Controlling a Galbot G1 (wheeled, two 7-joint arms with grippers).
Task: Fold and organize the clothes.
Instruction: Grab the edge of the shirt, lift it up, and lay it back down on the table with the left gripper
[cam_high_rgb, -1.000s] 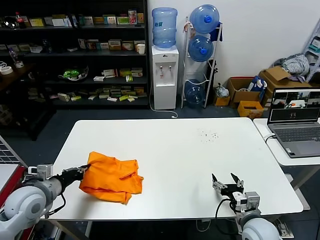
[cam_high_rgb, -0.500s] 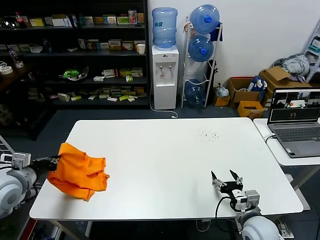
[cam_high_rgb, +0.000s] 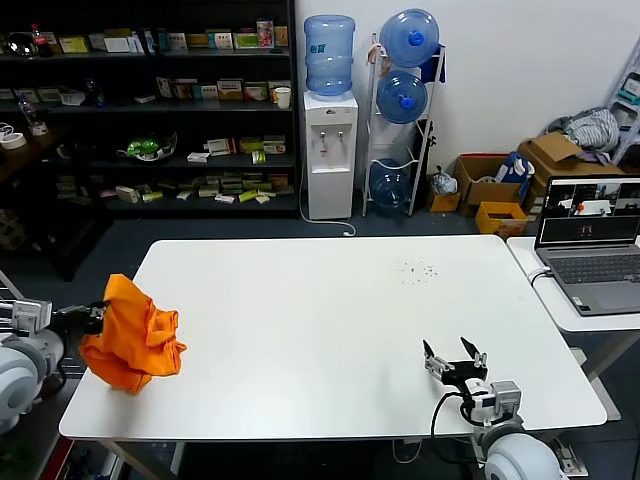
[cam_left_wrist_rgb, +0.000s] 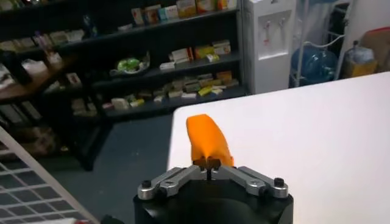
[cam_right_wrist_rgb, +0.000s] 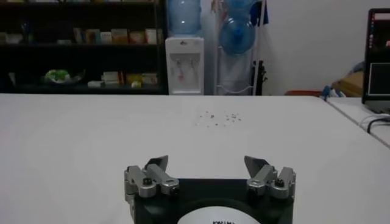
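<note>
Head view: T-shirt (cam_high_rgb: 133, 336) overhanging table (cam_high_rgb: 330, 330) edge

The T-shirt (cam_high_rgb: 130, 335) pinched in my left gripper (cam_left_wrist_rgb: 208, 162) is soft, matt orange cloth, crumpled into folds over the table's (cam_high_rgb: 330, 330) left edge. That table looks smooth, matt white. My fingers (cam_right_wrist_rgb: 265, 173) are dull grey metal on black housings.
</note>
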